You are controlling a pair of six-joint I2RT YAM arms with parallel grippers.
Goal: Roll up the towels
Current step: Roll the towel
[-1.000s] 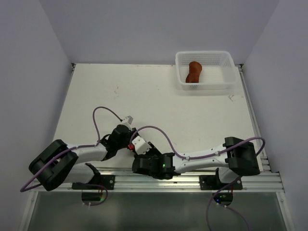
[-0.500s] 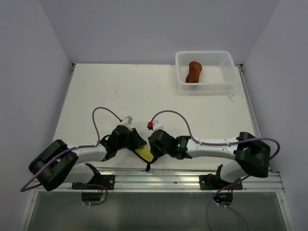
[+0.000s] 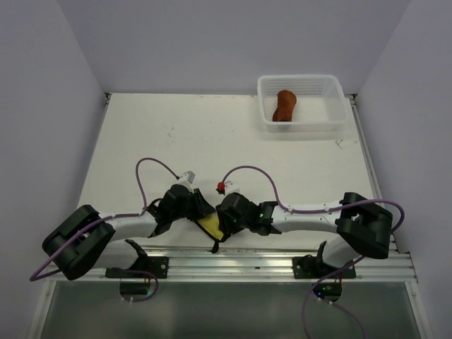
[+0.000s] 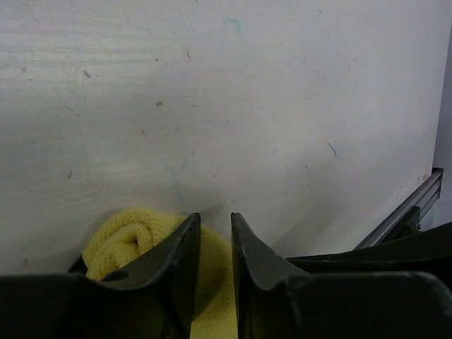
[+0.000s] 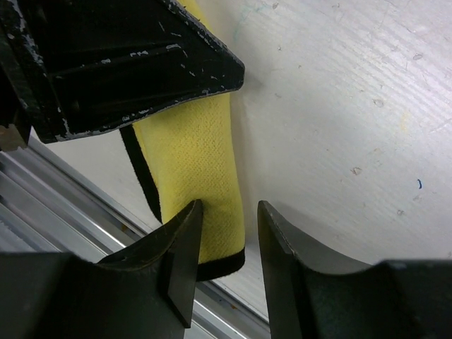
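- The yellow towel [image 3: 210, 226] lies at the near edge of the counter [image 3: 212, 134], just short of the metal rail [image 3: 275, 263], and it sits between my two hands.
- From the left wrist camera, one end of it is wound into a soft coil. The rest of the cloth runs off under the fingers.
- From the right wrist camera, the other end lies flat as a yellow strip with dark edging along its side and across its tip.
- The left hand [image 4: 214, 220] has its fingers a narrow slot apart. The coil sits just outside the left finger, and yellow cloth shows low in the slot. I cannot tell whether the fingers nip the cloth or only rest over it.
- The right hand [image 5: 229, 208] has its fingers spread partway and grips nothing. One fingertip meets the flat end of the towel near the dark hem, and the other is over bare counter beside it.
- In the right wrist view, the black body of the left hand covers the upper part of the strip.
- From overhead, both hands are nose to nose over the towel, and the arms reach in low from either side.
- The rust-brown towel [image 3: 284, 104] lies bunched inside the white basket [image 3: 332, 86] at the far right corner of the counter, well apart from both hands.
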